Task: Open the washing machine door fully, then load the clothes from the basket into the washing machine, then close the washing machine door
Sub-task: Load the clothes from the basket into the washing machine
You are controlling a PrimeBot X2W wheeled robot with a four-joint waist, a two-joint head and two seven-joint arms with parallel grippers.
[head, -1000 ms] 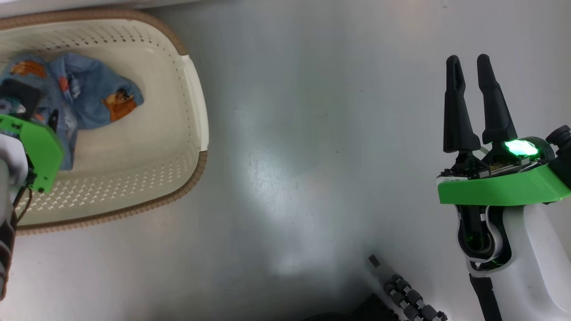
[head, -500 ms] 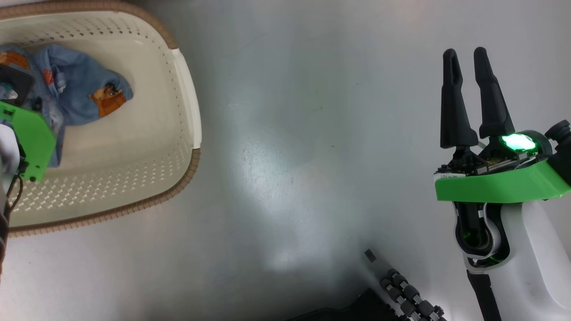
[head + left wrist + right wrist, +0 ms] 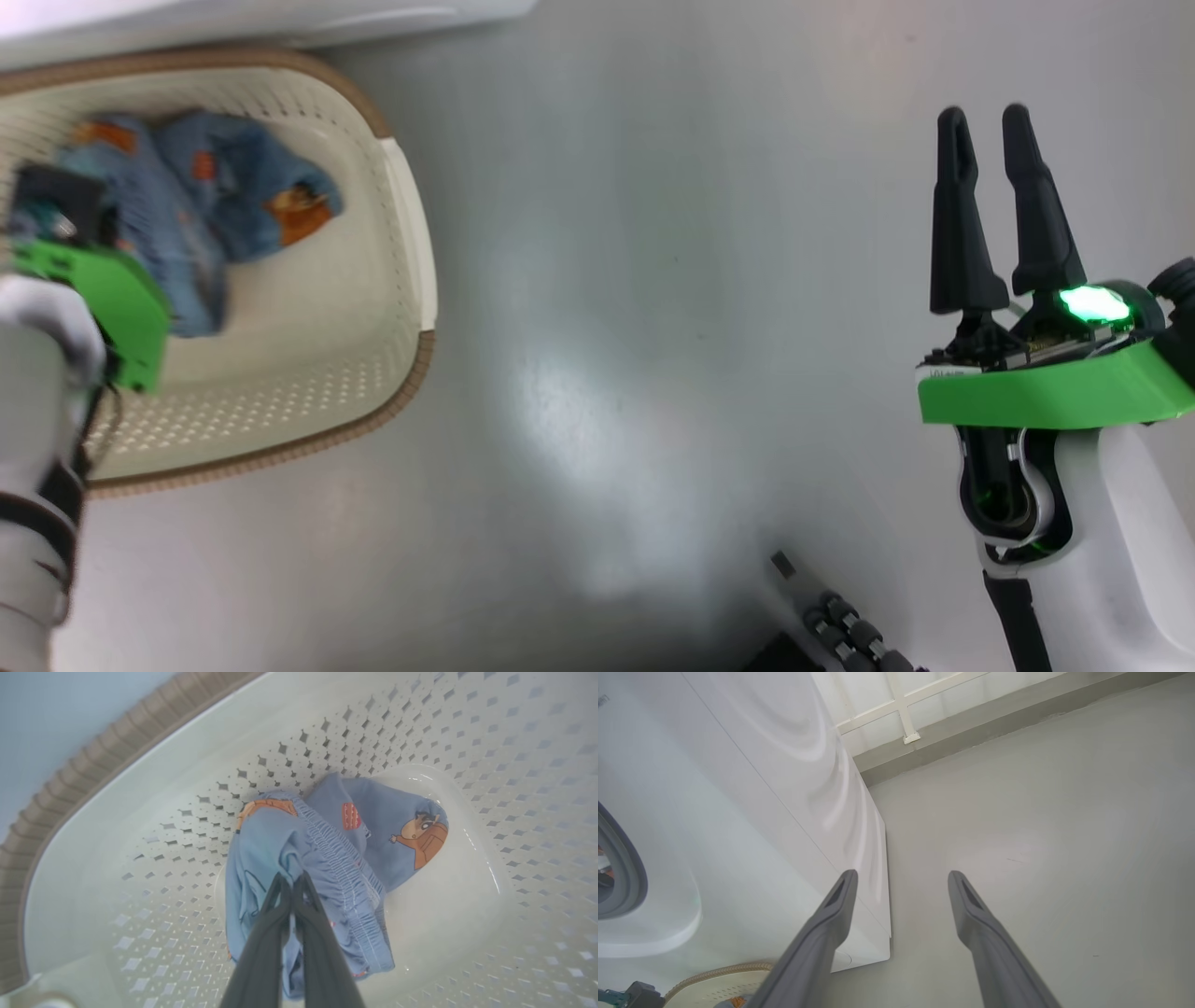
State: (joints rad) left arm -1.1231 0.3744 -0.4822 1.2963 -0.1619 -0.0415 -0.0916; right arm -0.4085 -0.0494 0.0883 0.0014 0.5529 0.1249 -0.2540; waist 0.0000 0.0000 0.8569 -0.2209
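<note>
**Head view:** The basket (image 3: 411, 280) is sitting on the grey floor (image 3: 653, 327) at the upper left. Its long axis is running across the frame, and its handled short end is facing right toward open floor. The clothes (image 3: 233, 201) are lying inside as one blue heap stretching from upper left to lower right, with an orange cartoon print at the right-hand end. The left arm's green wrist block (image 3: 103, 289) is hanging over the heap's left part and hiding the fingers there. A strip of the white washing machine (image 3: 280, 14) is edging the top, just beyond the basket. Well apart at the right, the right end effector (image 3: 983, 117) is hovering over bare floor. Its two dark fingers are pointing up the frame and standing apart, with nothing between them.

**Left wrist view:** The left end effector (image 3: 293, 882) is reaching down into the basket (image 3: 140, 788), fingers pressed together and clamped on a fold of the clothes (image 3: 261, 844). The elastic waistband (image 3: 336, 868) is running diagonally from upper left to lower right, with the cartoon figure out to its right.

**Right wrist view:** The right end effector (image 3: 902, 877) is holding its fingers wide over the floor (image 3: 1041, 835), beside the lower corner of the washing machine (image 3: 761, 788). The grey gasket (image 3: 626, 877) is showing at the left edge. The basket (image 3: 719, 970) is peeking in at the bottom, near the machine's front.
</note>
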